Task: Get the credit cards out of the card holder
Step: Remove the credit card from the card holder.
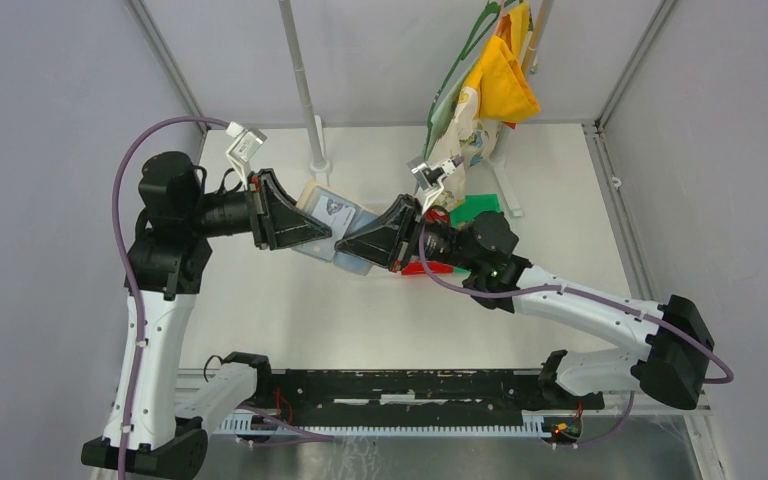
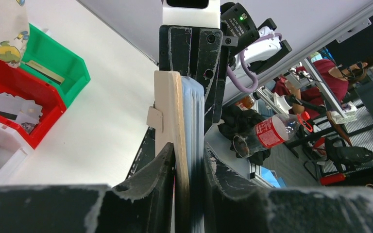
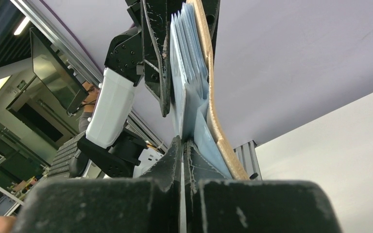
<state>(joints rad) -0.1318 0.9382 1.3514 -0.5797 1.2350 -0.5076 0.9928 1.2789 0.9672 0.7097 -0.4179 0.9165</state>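
Observation:
The card holder (image 1: 345, 222) is held in the air between my two grippers, above the middle of the table. In the left wrist view it stands edge-on, with a tan cover (image 2: 177, 116) and pale blue-grey pockets (image 2: 194, 121). My left gripper (image 2: 189, 162) is shut across its whole thickness and also shows in the top view (image 1: 326, 240). My right gripper (image 3: 181, 148) meets it from the opposite side (image 1: 353, 248). It is shut on one thin pale sheet, seemingly a plastic pocket (image 3: 176, 73), at the edge of the fanned pockets (image 3: 192, 58). The cards are hidden.
A red bin (image 1: 425, 268) and a green bin (image 1: 475, 208) sit just behind the right wrist; both show in the left wrist view (image 2: 9, 87) (image 2: 53, 63), beside a white tray (image 2: 0, 145). Yellow-and-white cloths (image 1: 495, 70) hang on a rack at the back. A stand pole (image 1: 305, 90) rises at the back centre.

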